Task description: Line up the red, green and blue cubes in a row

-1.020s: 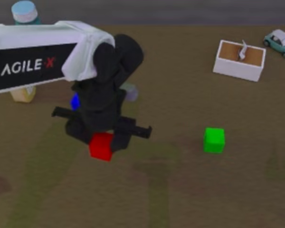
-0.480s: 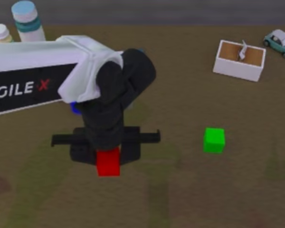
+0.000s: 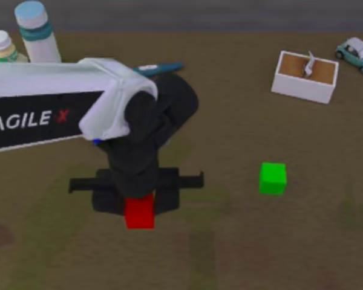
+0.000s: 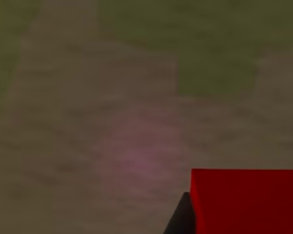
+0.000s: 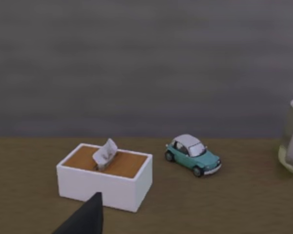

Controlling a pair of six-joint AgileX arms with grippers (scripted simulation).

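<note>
The red cube [image 3: 139, 212] is hanging in the air over the left half of the table toward the near edge, its sides lying square to the table's edges with no long axis to speak of, and the left gripper [image 3: 138, 199] is pinching it from above. The green cube [image 3: 272, 178] is lying well apart to its right, turned very slightly. The blue cube [image 3: 97, 142] is peeking out as a sliver under the left arm; the right gripper's state I cannot tell.

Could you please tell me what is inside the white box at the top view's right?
The white box has a brown inside with a crumpled pale piece sticking up from it. Whatever lies beneath that brown surface is covered.
</note>
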